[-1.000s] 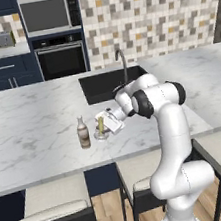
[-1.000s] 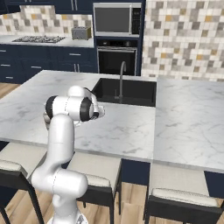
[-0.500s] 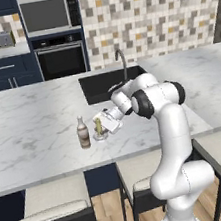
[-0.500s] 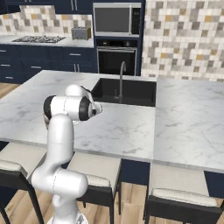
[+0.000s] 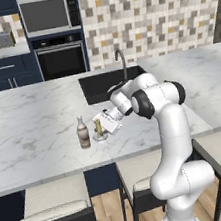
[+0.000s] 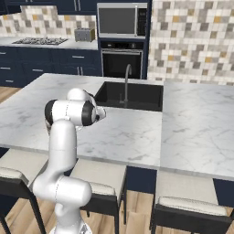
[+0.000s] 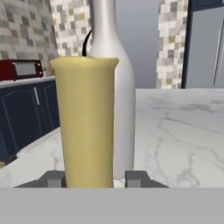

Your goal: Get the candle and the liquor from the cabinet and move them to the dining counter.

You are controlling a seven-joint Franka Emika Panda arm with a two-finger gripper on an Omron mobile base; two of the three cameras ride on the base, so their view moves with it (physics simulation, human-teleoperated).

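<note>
The gripper [image 5: 103, 125] is open around the candle [image 5: 98, 128] — the candle stands upright on the dining counter [image 5: 29, 125], just beside the liquor [image 5: 82, 133] bottle, near the counter's front edge.

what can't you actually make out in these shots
- Candle base: hand view, cut off at the bottom edge; left base view, too small.
- Liquor cap and label: hand view, top cropped, candle covers the body.
- Hand: right base view, behind the arm.
- Dining counter near the candle: right base view, arm blocks it.
</note>
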